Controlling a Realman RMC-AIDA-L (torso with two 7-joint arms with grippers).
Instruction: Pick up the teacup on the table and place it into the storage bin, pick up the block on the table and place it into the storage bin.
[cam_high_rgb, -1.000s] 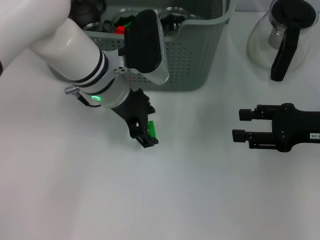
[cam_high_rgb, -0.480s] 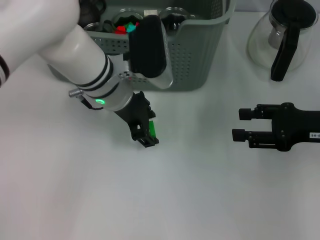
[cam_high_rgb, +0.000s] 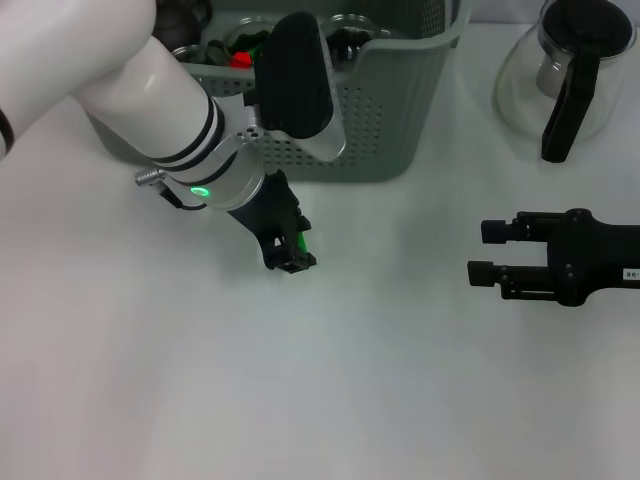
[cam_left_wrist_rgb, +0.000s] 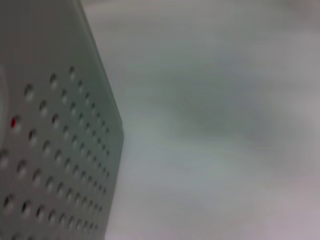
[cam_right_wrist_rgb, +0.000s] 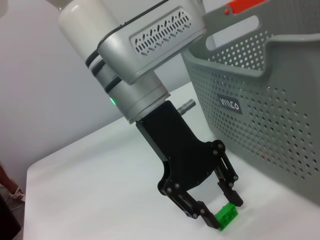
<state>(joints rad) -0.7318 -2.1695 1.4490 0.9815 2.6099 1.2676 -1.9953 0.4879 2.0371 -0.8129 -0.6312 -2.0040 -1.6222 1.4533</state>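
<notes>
Green block (cam_right_wrist_rgb: 226, 215) flat between left gripper (cam_right_wrist_rgb: 217, 212) fingers

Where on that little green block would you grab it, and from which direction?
Judging by its pose, come from above: the green block lies low and flat on the table, so only its upright side faces offer purchase. The left gripper already straddles it that way, a finger on either side. The right gripper waits aside, open.

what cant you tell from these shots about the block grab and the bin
- Head view: the left gripper hides most of the green block.
- Right wrist view: the block sits between the fingertips, contact unclear.
- Head view: left arm and top edge cut off storage bin contents; teacup unidentifiable.
</notes>
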